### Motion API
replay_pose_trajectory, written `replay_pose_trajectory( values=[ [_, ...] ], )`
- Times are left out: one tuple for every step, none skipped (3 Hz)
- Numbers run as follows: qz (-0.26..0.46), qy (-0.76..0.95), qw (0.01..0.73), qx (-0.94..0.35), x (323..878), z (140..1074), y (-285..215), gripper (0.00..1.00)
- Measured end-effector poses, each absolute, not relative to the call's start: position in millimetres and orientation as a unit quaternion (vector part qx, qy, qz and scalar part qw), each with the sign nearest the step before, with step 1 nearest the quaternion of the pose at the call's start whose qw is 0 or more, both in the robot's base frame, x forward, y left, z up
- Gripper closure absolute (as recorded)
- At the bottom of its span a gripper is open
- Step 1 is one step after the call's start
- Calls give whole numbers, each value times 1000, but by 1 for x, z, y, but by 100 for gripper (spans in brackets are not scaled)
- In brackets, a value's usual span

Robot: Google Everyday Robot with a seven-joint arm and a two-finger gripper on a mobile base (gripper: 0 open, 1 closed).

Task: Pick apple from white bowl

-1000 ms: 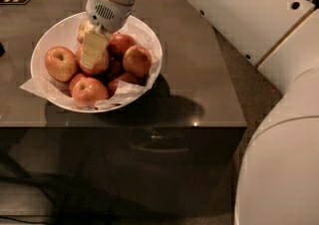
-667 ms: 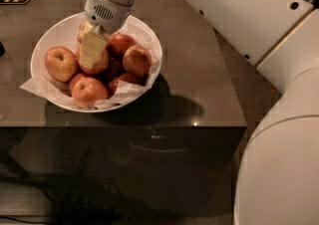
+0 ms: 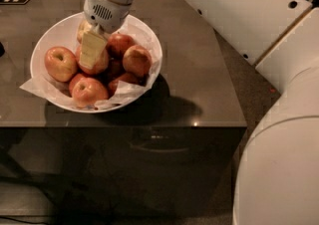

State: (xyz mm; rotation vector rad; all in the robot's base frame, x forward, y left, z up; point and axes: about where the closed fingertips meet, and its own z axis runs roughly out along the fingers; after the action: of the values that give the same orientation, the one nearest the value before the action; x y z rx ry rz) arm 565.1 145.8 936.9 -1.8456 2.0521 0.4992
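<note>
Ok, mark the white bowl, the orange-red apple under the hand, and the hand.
Glossy white bowl (image 3: pixel 52 32): camera view, bare inner wall.
Large orange-red apple (image 3: pixel 104 63): camera view, right flank.
Hand (image 3: pixel 92 52): camera view, lower end, over that apple.

Claw (image 3: pixel 92 54) over apple (image 3: pixel 103 64), ctr of white bowl (image 3: pixel 52 29)

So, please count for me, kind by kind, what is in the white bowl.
Apples: at least 7 in view
Paper lining: 1
Gripper, down in the white bowl on the middle apple: 1
Total: 9
</note>
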Motion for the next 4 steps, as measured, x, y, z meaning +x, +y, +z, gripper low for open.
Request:
replay_pose_trajectory(
  values=[
    [173,723,167,-648,565,936,144,58],
    [172,724,166,-647,565,935,140,33],
    [173,726,165,-645,565,934,137,28],
    [174,732,164,-638,567,919,125,47]
  ],
)
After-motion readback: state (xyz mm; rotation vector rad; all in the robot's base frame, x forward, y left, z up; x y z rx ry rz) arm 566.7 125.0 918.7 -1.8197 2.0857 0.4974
